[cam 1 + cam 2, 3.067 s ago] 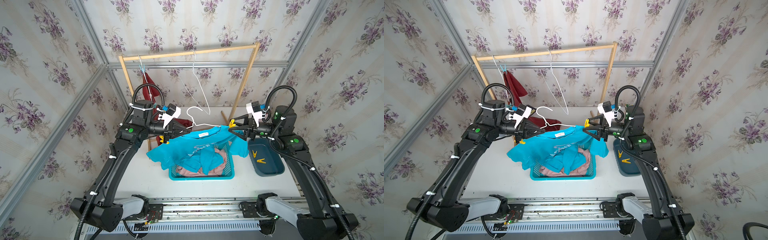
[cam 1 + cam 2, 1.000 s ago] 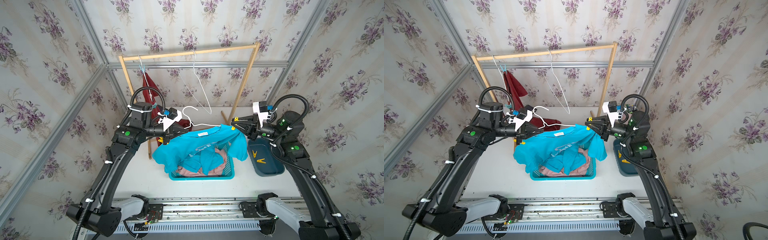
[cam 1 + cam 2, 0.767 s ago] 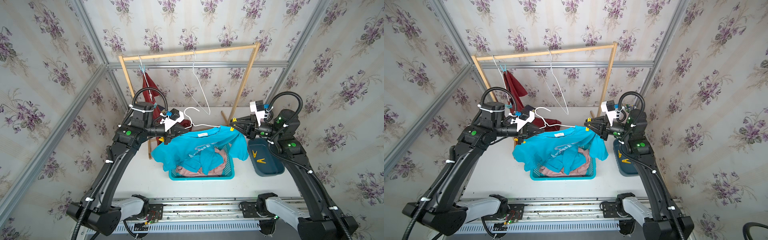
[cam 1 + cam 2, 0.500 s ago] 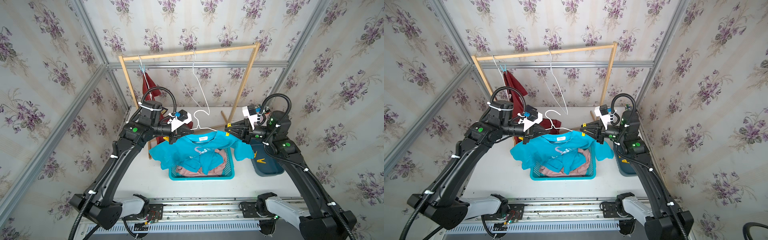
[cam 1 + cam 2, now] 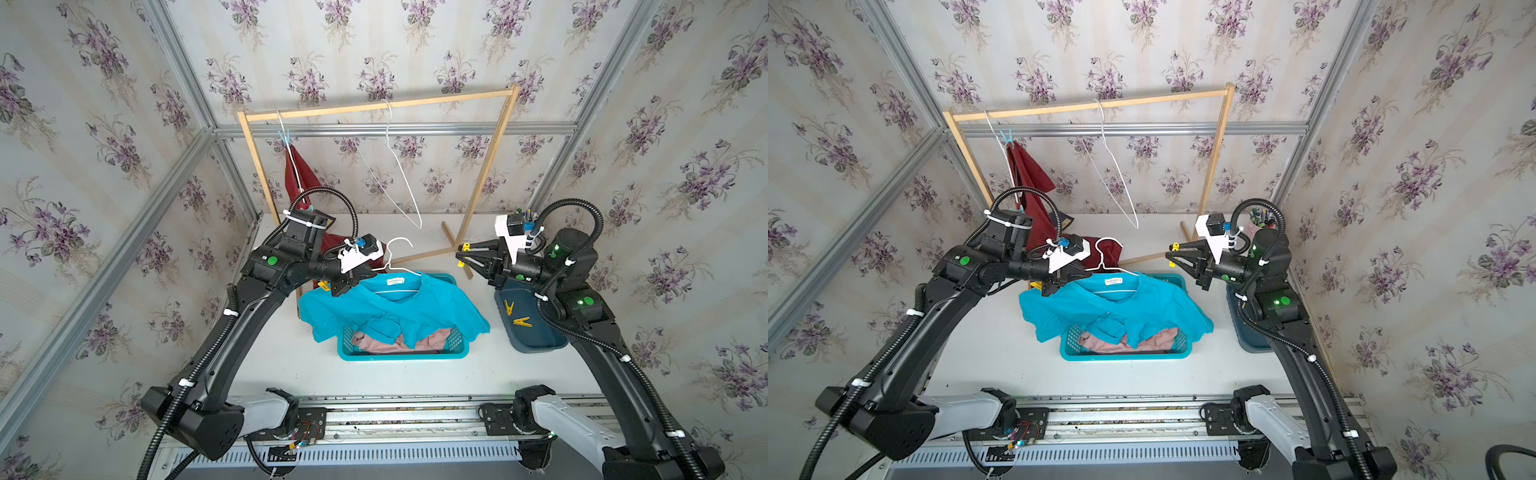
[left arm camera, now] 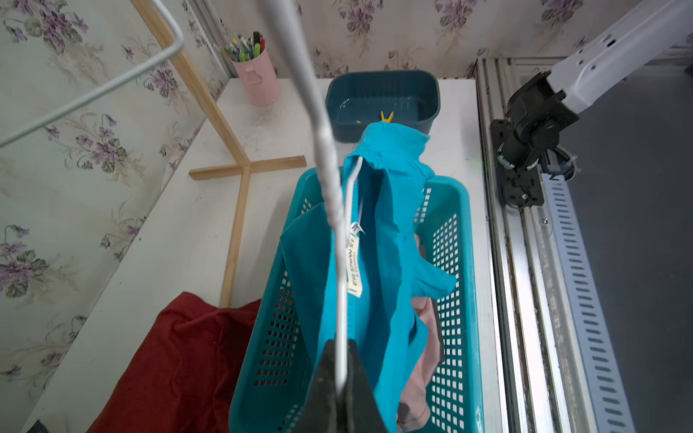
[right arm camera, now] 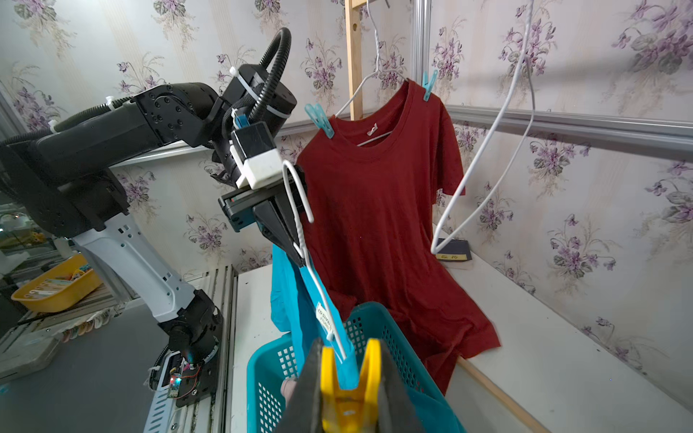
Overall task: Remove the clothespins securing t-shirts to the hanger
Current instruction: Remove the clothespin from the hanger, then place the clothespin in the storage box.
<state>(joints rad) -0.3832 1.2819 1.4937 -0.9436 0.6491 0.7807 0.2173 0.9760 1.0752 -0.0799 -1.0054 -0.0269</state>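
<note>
White table (image 5: 291, 368); right pincer (image 5: 460, 256) clamps yellow clothespin (image 7: 350, 397), seemingly off shirt (image 5: 395, 305).

Basket (image 5: 403, 355) before rack (image 5: 374, 109), bin (image 5: 536, 338) right of basket, clothespins (image 5: 522, 322) in bin

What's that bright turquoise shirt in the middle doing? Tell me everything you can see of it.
The turquoise t-shirt is soft cloth with a white neck label. It hangs limp on a white wire hanger, which the left gripper pinches at one shoulder. Its lower part sags into the teal basket, over a pink garment. A yellow clothespin sits by the held shoulder; the other shoulder shows none.
</note>
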